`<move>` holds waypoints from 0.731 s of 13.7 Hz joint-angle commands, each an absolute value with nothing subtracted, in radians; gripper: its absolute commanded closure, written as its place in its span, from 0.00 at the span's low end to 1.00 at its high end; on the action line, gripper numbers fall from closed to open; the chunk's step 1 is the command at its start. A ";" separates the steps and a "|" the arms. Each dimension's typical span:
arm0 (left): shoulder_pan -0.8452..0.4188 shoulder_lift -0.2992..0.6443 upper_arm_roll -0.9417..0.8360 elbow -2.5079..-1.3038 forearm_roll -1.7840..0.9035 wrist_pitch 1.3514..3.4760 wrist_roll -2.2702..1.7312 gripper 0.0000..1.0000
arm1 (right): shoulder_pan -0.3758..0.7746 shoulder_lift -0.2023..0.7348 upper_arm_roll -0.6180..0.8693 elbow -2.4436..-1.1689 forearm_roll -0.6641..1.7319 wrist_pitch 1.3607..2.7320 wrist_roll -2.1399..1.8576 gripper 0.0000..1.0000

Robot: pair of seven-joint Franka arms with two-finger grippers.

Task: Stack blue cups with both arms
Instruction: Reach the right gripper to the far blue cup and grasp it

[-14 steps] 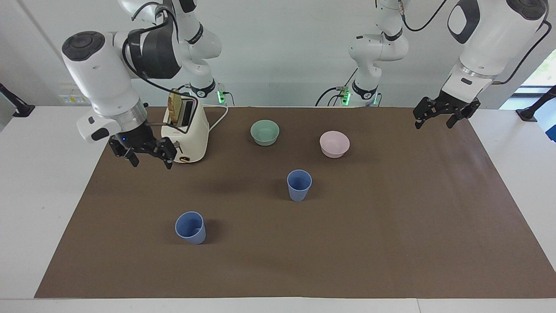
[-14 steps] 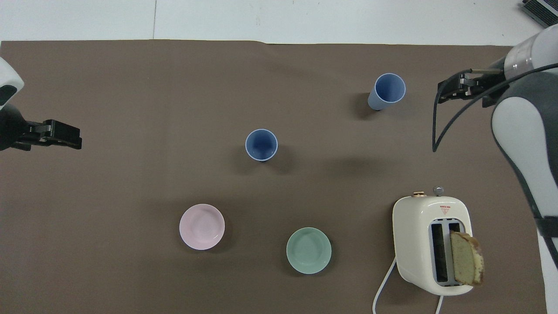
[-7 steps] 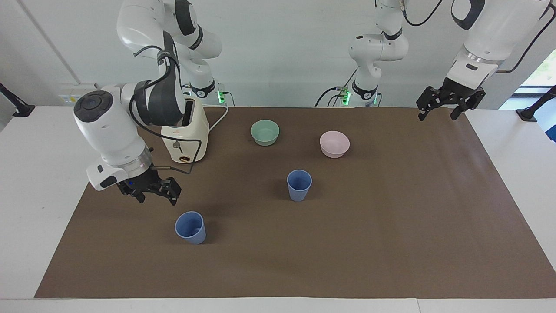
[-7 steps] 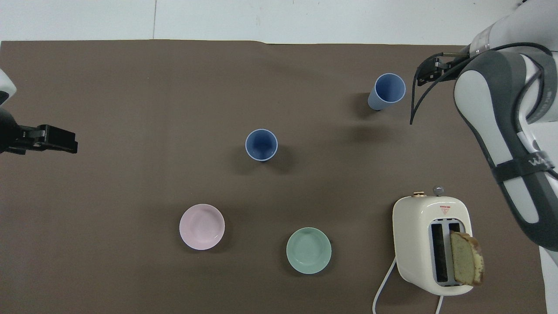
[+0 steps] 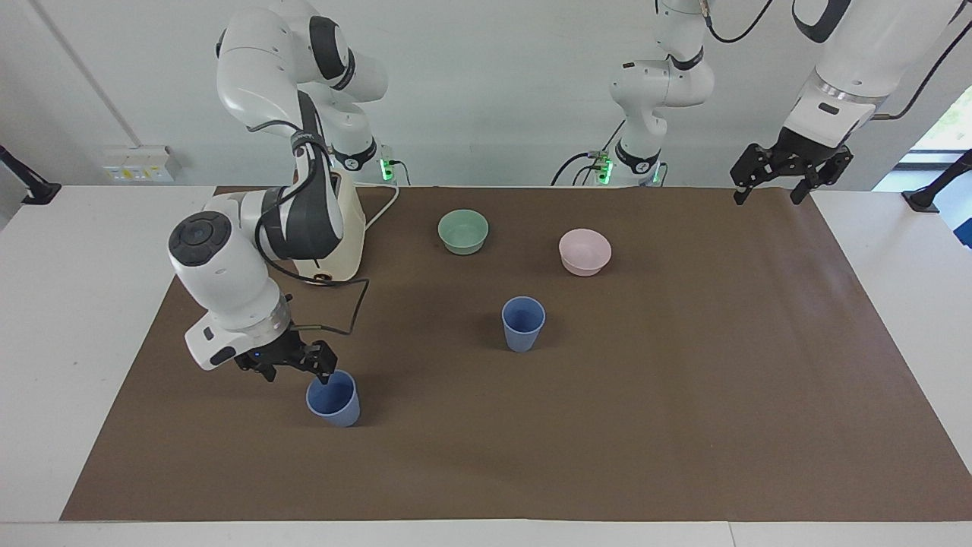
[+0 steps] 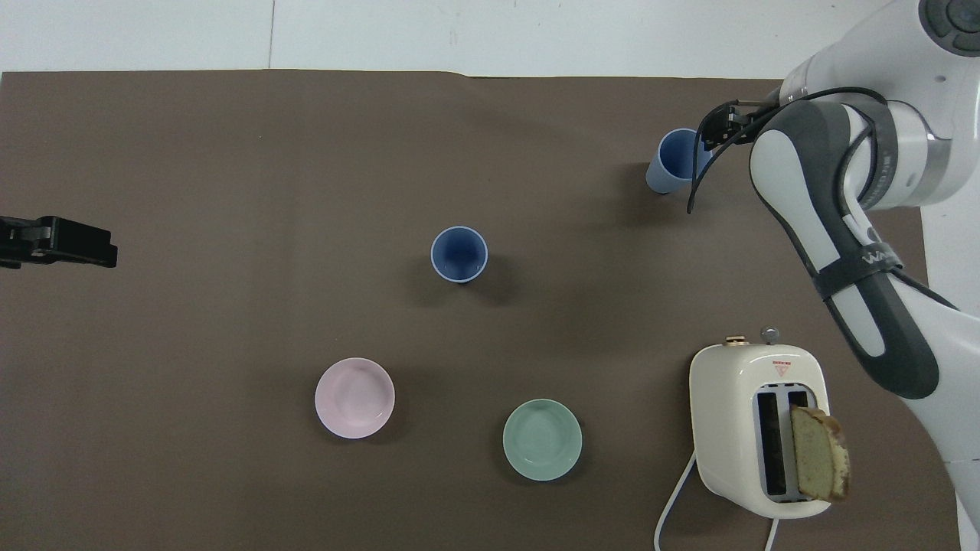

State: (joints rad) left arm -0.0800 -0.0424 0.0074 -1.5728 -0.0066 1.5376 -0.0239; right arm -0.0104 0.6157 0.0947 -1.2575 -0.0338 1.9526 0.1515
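Two blue cups stand upright on the brown mat. One cup is mid-table. The other cup is farther from the robots, toward the right arm's end. My right gripper is open and above this second cup, with its fingers over the cup's rim on the side toward the right arm's end. My left gripper is open and empty, raised over the mat's edge at the left arm's end, waiting.
A cream toaster with a bread slice stands near the right arm's base. A mint-green bowl and a pink bowl sit nearer the robots than the mid-table cup.
My right gripper has moved down and across to above the cup farther from the robots. My left gripper has risen slightly and drawn back. The cups have not moved.
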 commanded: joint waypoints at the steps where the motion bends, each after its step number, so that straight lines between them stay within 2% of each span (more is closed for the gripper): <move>1: -0.069 -0.043 0.006 -1.565 -0.020 1.519 -0.015 0.00 | -0.006 0.624 0.097 -1.282 -0.051 2.006 0.127 0.01; 6: -0.069 -0.043 0.006 -1.565 -0.020 1.519 -0.015 0.00 | -0.003 0.626 0.097 -1.293 -0.049 2.031 0.129 0.07; 10: -0.069 -0.043 0.006 -1.565 -0.020 1.519 -0.015 0.00 | -0.005 0.624 0.097 -1.330 -0.054 2.065 0.132 0.18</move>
State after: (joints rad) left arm -0.0801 -0.0424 0.0080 -1.5728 -0.0066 1.5358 -0.0239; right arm -0.0017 0.6316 0.0944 -1.2940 -0.0364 2.0270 0.1515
